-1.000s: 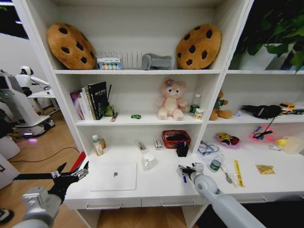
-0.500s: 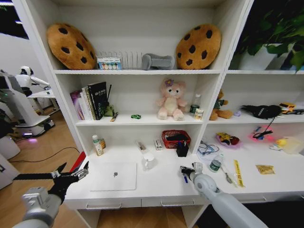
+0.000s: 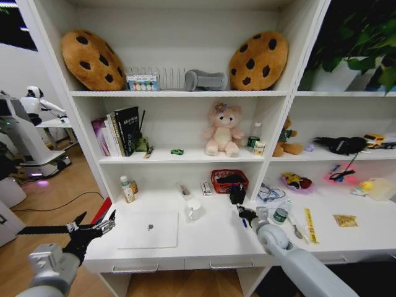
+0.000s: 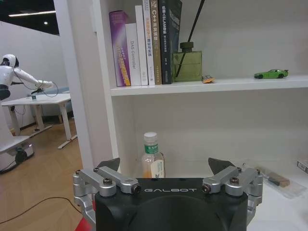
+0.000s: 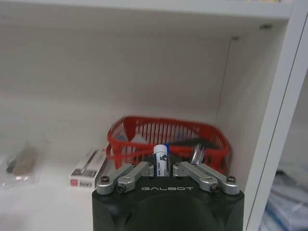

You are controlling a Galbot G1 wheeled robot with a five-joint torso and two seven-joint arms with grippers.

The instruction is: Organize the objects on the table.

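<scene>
Head view: right pincer (image 3: 243,215) clamped on a pen (image 3: 244,221) above the bench (image 3: 210,244), near the red basket (image 3: 229,180) — left pincer (image 3: 93,229) wide, beside the laptop (image 3: 148,229).

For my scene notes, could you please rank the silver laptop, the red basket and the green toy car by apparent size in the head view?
1. Silver laptop, clearly largest.
2. Red basket.
3. Green toy car, smallest, though it sits farther back on the shelf.

Open desk top lies beside the laptop (image 3: 148,229); a red basket (image 3: 229,180) and black pen cup (image 3: 237,194) crowd the back.
</scene>
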